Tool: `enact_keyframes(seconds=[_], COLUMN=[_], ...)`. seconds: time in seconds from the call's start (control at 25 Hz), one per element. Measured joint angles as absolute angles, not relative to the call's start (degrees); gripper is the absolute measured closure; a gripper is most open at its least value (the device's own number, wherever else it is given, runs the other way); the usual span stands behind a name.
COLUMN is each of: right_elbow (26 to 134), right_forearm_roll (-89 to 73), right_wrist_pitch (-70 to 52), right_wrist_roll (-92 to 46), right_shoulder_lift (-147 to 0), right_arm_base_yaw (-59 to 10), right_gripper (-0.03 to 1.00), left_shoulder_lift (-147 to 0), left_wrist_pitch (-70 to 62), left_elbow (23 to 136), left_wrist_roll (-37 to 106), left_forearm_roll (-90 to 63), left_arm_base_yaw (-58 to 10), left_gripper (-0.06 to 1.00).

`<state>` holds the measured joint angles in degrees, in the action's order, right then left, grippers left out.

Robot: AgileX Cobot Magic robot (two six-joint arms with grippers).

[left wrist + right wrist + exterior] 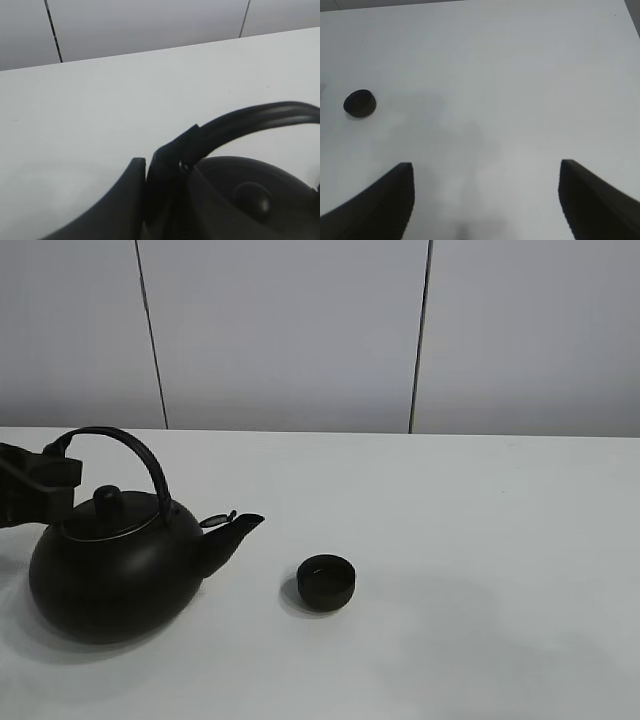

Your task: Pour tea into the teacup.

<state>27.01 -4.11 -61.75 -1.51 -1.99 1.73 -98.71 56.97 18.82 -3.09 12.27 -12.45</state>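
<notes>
Both grippers differ: left gripper jaws pinch the kettle handle; right gripper jaws spread, teacup untouched.

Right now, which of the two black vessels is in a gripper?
The kettle: the left gripper is at the base of its arched handle, seemingly clamped. The small teacup stands free beside the spout, with the right gripper open and away from it.

Kettle sits on worktop, left side in exterior high view, spout pointing right toward teacup. Teacup just right of spout tip, apart from it, near worktop middle. Left gripper at kettle handle's left end. Wall behind worktop's far edge.
</notes>
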Motion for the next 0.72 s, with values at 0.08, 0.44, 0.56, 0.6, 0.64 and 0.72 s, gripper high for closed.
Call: enact_keyframes(seconds=[0.08, 0.44, 0.56, 0.6, 0.64, 0.72], right_elbow=[27.01, 27.01, 27.01, 27.01, 27.01, 27.01], right_forearm_roll=[-4.11, -4.11, -4.11, -4.11, -4.11, -4.11], right_wrist_pitch=[-61.75, -61.75, -61.75, -61.75, -61.75, -61.75], right_wrist_roll=[-1.51, -1.51, -1.51, -1.51, -1.51, -1.51], right_shoulder_lift=[-1.99, -1.99, -1.99, -1.99, -1.99, -1.99], right_arm_base_yaw=[1.73, 1.73, 1.73, 1.73, 1.73, 1.73], right_gripper=[0.42, 0.42, 0.42, 0.42, 0.42, 0.42], left_shoulder_lift=[-98.71, -98.71, -98.71, -98.71, -98.71, -98.58], left_wrist_pitch=[56.97, 58.47, 58.92, 59.26, 59.75, 60.46], left_elbow=[18.82, 18.82, 18.82, 18.71, 18.39, 17.40], left_wrist_roll=[-3.16, -5.46, -5.99, -6.14, -6.18, -6.25], left_forearm_roll=[12.27, 14.46, 14.96, 14.98, 14.98, 14.78], left_arm_base_yaw=[-12.45, -12.45, -12.45, -12.45, -12.45, -12.45], left_gripper=[0.81, 0.73, 0.71, 0.71, 0.70, 0.70])
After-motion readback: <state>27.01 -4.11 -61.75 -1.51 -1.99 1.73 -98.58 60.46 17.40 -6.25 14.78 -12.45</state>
